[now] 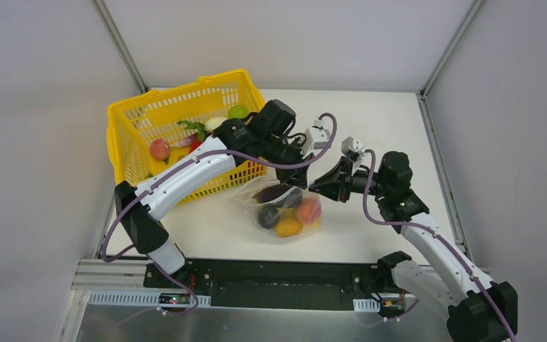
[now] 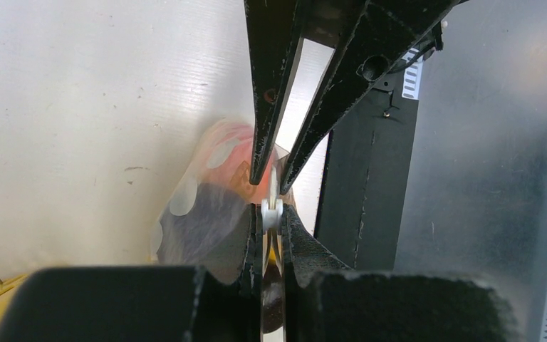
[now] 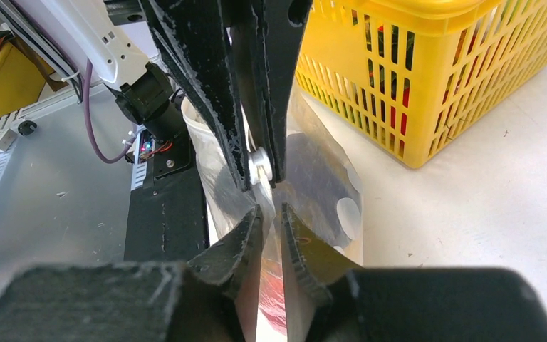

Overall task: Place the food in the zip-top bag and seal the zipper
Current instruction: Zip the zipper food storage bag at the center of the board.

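Left wrist view: your left gripper [image 2: 271, 214] is clenched on the zipper [image 2: 272, 196], which sits edge-on between the jaws. A small white piece [image 3: 259, 161] is caught at the tips; I can't tell if it's a slider or a printed dot. The right gripper [image 2: 271, 182] meets it tip to tip on the same edge. Its jaws are slightly parted and straddle the strip, with film running through the gap. It doesn't look like it's pinching.

Handling, my read:
- The strip is the only stiff line on the zip-top bag [image 2: 185, 199], so take hold there. Film below the jaws will just stretch and slip.
- The film is thin, floppy and glossy. Grip flat across the ridge, not at an angle, or it will slide out.
- The load is light, but loose pieces will probably roll and drag the mouth sideways. Keep one jaw anchored while the other presses along.
- Over-pulling risks folding the strip so the tracks miss each other.

Looks: clear film with rows of white dots. The mouth is up at the jaws and the belly sags below them onto the table [image 1: 399, 128]. Food [image 1: 288, 228] inside includes a dark eggplant [image 1: 278, 194] nearest the jaws, plus red and orange pieces lower down.

Out past the left gripper's wrist, the yellow basket [image 1: 124, 142] has more pieces in it.
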You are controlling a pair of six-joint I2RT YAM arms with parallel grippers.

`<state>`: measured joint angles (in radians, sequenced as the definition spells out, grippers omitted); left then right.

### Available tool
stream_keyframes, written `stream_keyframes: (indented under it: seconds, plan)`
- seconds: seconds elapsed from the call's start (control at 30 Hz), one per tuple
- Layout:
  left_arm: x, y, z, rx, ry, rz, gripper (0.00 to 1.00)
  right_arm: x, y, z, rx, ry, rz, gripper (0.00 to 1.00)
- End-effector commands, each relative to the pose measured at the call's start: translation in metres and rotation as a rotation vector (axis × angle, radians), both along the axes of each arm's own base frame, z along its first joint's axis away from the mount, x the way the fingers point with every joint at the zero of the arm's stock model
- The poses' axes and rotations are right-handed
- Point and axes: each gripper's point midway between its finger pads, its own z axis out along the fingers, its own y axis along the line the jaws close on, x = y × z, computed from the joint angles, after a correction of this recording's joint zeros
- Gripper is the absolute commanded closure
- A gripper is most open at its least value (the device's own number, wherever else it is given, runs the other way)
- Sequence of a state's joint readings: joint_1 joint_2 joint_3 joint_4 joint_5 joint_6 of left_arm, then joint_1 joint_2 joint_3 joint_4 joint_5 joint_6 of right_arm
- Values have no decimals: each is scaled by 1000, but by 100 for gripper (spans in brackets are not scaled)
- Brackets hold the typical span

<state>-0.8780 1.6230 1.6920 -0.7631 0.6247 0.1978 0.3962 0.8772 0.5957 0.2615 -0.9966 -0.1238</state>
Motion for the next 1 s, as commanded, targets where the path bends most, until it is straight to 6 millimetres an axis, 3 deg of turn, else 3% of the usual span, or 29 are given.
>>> stream_keyframes:
  seconds: [0.0, 0.13, 0.33, 0.97]
  plan:
    - [-5, -4, 9, -14, -3, -26, 100, -1, 2, 25, 35, -84, 37, 81]
    - [-5, -6, 8, -12, -2, -26, 100, -2, 3, 26, 37, -84, 41, 84]
    - [-5, -8, 8, -10, 1, -21, 100, -1, 4, 28, 43, -89, 39, 100]
    - [0, 18, -10, 75, -49, 51, 100, 7, -4, 27, 79, -71, -99, 100]
